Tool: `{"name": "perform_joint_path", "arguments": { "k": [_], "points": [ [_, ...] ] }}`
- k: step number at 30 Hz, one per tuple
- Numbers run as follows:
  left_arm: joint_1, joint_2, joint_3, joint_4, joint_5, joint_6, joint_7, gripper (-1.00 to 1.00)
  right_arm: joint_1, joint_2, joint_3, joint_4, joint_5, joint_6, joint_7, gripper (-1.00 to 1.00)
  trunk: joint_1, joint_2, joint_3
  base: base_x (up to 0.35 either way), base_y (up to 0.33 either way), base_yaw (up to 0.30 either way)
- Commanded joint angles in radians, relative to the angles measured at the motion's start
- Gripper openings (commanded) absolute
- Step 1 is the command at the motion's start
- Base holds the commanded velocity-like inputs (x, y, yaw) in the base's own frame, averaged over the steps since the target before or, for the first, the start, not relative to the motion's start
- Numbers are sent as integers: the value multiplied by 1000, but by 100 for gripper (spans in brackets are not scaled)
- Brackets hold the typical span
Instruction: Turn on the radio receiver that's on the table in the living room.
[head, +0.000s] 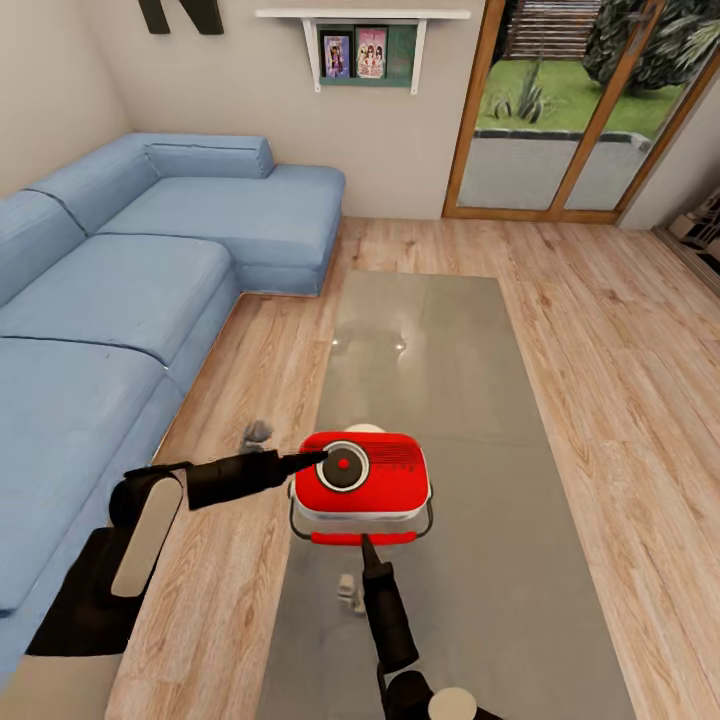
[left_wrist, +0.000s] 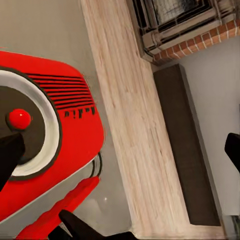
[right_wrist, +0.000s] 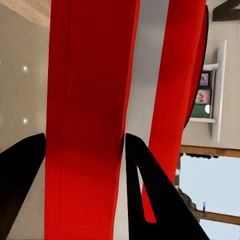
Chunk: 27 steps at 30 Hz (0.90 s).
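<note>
The red radio receiver (head: 372, 487) is held up above the near part of the long glossy table (head: 440, 340), its white-ringed dial (head: 343, 466) and speaker grille facing up. My left gripper (head: 318, 458) comes in from the left and stands open. In the left wrist view one of its fingers (left_wrist: 10, 156) sits on the dial just below the small red knob (left_wrist: 19, 119), and the other finger (left_wrist: 233, 149) is far apart from it. From the near side, my right gripper (head: 365, 545) is shut on the radio's red carrying handle (right_wrist: 85, 125), with a finger (right_wrist: 150, 195) on each side of it.
A blue sectional sofa (head: 120, 300) runs along the left, with a strip of wood floor (head: 250, 380) between it and the table. Glass doors (head: 570, 110) and a wall shelf (head: 365, 45) stand at the back. A brick fireplace (left_wrist: 185, 25) and a dark brown box (left_wrist: 187, 145) lie beyond the table.
</note>
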Motion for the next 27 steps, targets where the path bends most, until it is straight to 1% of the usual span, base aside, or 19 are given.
{"name": "perform_joint_path", "arguments": {
  "k": [1, 2, 6, 8, 9, 12, 14, 15, 17, 27],
  "points": [
    [0, -11, -50, 0, -4, 0, 17, 100, 0, 4, 0, 1, 4, 1, -1, -100, 0, 0, 0, 0, 0, 0],
    [0, -14, -58, 0, -5, 0, 19, 100, 0, 5, 0, 2, 4, 0, -1, -100, 0, 0, 0, 0, 0, 0],
    [0, -17, -68, 1, -5, 0, 21, 100, 0, 5, 0, 2, -2, 0, -2, -100, 0, 0, 0, 0, 0, 0],
    [0, -23, -71, 0, -6, 0, 22, 100, 0, 4, 0, 2, -25, 0, -2, -100, 0, 0, 0, 0, 0, 0],
    [0, -36, -73, 1, -7, 0, 25, 100, 0, 4, 0, 2, -47, 0, -2, -100, 0, 0, 0, 0, 0, 0],
    [0, -48, -74, 1, -13, 0, 38, 100, 0, 5, 1, 0, -60, -1, -2, -100, 0, 0, 0, 0, 0, 0],
    [0, -53, -74, 2, -16, -1, 44, 100, 0, 9, 1, -4, -64, -1, -6, -100, 0, 0, 0, 0, 0, 0],
    [0, -56, -73, 3, -18, 0, 46, 100, 0, 16, 1, -6, -65, 0, -10, -100, 0, 0, 0, 0, 0, 0],
    [0, -56, -73, 4, -19, 0, 48, 100, 0, 22, 1, -7, -66, 0, -13, -100, 0, 0, 0, 0, 0, 0],
    [0, -62, -73, 5, -20, 0, 48, 100, 0, 27, -1, -7, -68, 1, -22, -100, 0, 0, 0, 0, 0, 0]
  ]
}}
